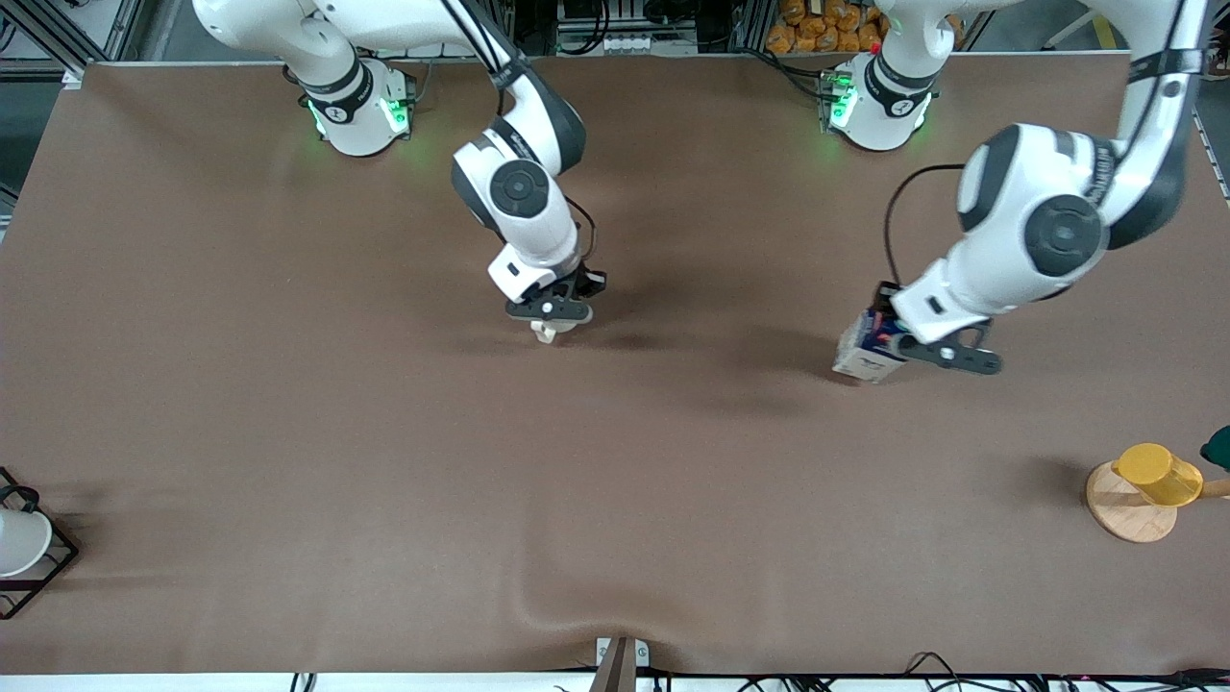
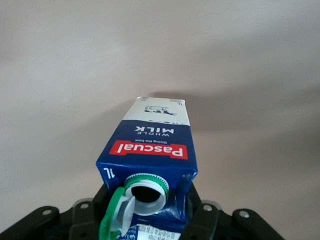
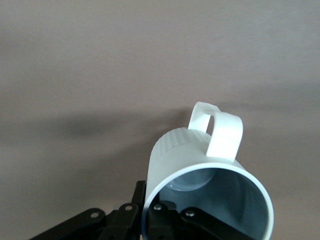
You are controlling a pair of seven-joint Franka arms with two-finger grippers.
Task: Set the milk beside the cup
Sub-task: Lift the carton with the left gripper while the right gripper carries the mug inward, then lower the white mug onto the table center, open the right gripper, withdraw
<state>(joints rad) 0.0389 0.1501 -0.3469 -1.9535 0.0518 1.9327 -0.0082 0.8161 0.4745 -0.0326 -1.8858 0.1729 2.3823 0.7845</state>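
Observation:
The milk (image 1: 867, 348) is a small carton, dark blue on top with a red label band and white below, with an open green cap. My left gripper (image 1: 898, 338) is shut on its top; in the left wrist view the milk (image 2: 150, 150) fills the space between the fingers (image 2: 202, 220). The cup (image 1: 548, 332) is a cream-white mug, mostly hidden under my right gripper (image 1: 550, 317) near the middle of the table. In the right wrist view the cup (image 3: 200, 170) has its rim pinched between the fingers (image 3: 145, 200), one inside and one outside, handle pointing away.
A yellow cup (image 1: 1158, 474) hangs on a round-based wooden mug stand at the left arm's end, nearer the front camera. A white cup in a black wire frame (image 1: 19, 543) stands at the right arm's end. A cloth wrinkle (image 1: 538, 601) lies near the front edge.

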